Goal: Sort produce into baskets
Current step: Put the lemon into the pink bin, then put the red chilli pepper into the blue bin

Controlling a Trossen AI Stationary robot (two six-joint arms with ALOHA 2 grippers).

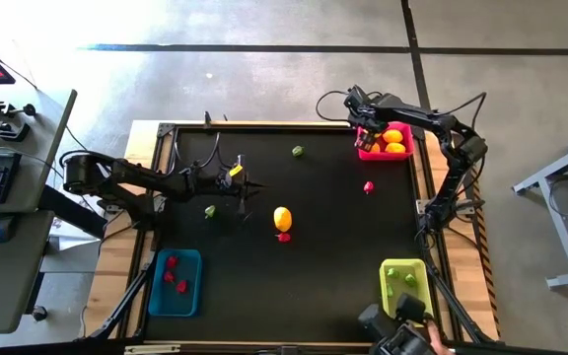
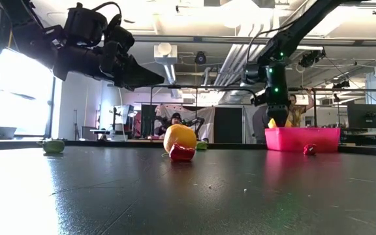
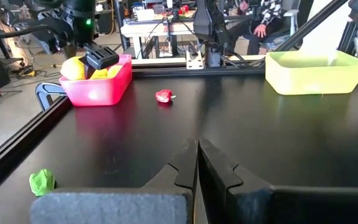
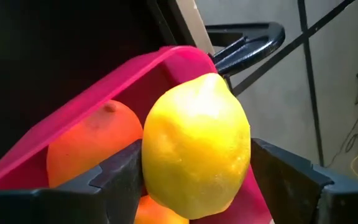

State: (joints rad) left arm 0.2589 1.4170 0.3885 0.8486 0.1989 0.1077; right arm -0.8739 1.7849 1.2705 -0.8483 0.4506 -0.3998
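My right gripper (image 1: 367, 132) is over the far left part of the pink-red basket (image 1: 402, 156) and is shut on a yellow lemon (image 4: 194, 143). Two orange-yellow pieces (image 1: 393, 142) lie in that basket. My left gripper (image 1: 253, 186) is shut and empty above the table's middle; its fingers show closed in the left wrist view (image 3: 197, 155). Below and beyond it an orange-yellow fruit (image 1: 282, 217) rests on the table against a red piece (image 1: 284, 237). The blue basket (image 1: 175, 298) holds red pieces, and the yellow-green basket (image 1: 403, 266) holds green ones. My right gripper pinches the lemon between its two fingers, one on each of its opposite sides (image 4: 154, 168). The lemon is lifted clear, just above the pink-red basket's rim (image 4: 166, 59) and an orange piece (image 4: 86, 149) inside it.
Loose on the black table: a green piece (image 1: 298, 151) far middle, a green piece (image 1: 210, 211) under the left arm, a red piece (image 1: 368, 186) near the pink-red basket. A raised frame edges the table. People show in the room behind.
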